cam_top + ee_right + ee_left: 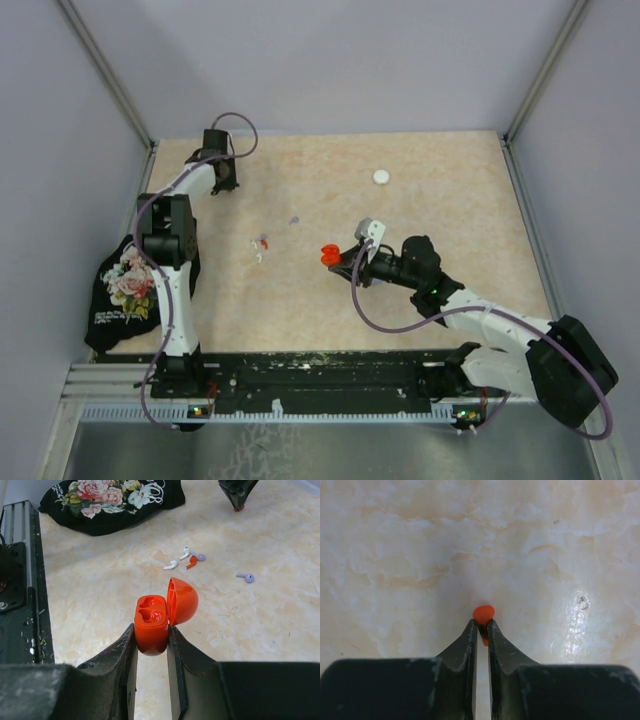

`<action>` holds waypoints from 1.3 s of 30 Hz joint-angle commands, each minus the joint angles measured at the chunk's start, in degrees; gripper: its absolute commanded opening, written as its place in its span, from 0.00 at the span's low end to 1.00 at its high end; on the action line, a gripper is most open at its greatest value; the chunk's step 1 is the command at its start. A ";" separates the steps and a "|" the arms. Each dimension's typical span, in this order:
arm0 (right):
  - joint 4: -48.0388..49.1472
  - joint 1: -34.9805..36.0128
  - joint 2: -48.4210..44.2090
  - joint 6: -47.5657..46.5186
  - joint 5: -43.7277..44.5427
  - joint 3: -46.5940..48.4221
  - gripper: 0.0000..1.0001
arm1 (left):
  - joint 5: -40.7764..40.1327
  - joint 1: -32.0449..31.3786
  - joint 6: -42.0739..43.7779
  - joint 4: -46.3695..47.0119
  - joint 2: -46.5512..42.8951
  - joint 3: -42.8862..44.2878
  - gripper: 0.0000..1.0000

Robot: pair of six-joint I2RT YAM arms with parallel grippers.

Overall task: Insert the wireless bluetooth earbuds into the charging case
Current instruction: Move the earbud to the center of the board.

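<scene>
My right gripper (152, 630) is shut on the base of a red charging case (151, 622), whose lid (182, 600) stands open over two empty sockets. From above, this case (329, 255) is near the table's middle. At the far left of the table, my left gripper (480, 625) pinches a small red earbud (483, 613) between its fingertips, just above the surface; it is hidden from above. Loose on the table lie two white earbuds (170, 565), a red earbud (191, 562) and two lilac earbuds (246, 576).
A round white disc case (381, 176) sits toward the back of the table. A black cloth with a flower print (128, 285) hangs over the left edge beside the left arm. Grey walls enclose the table on three sides.
</scene>
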 commanded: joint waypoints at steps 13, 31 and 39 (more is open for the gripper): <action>-0.76 0.28 -1.16 -1.95 -2.72 2.38 0.00 | 10.85 -2.45 4.66 -5.03 -17.42 -26.93 0.08; 0.01 0.34 -1.06 -2.36 -2.52 2.78 0.00 | 7.57 -4.85 1.60 -9.28 -21.65 -27.71 0.28; -0.43 0.28 -0.58 -2.60 -2.37 3.22 0.00 | 7.25 -6.26 0.86 -9.70 -18.43 -24.13 0.36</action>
